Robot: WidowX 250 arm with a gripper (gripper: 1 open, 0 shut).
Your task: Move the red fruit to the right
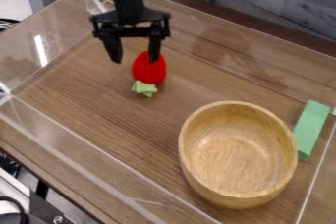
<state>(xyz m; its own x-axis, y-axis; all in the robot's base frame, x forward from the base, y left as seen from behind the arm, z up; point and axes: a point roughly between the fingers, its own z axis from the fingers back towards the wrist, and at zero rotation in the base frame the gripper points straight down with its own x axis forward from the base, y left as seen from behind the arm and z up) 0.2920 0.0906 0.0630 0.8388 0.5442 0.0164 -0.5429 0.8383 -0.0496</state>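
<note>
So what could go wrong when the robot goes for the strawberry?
The black end effector is right by the red toy strawberry, so a finger might knock it and make it roll. If it's pushed toward the camera, it could bump the round wooden bowl. And its rounded sides might slip when squeezed.
</note>
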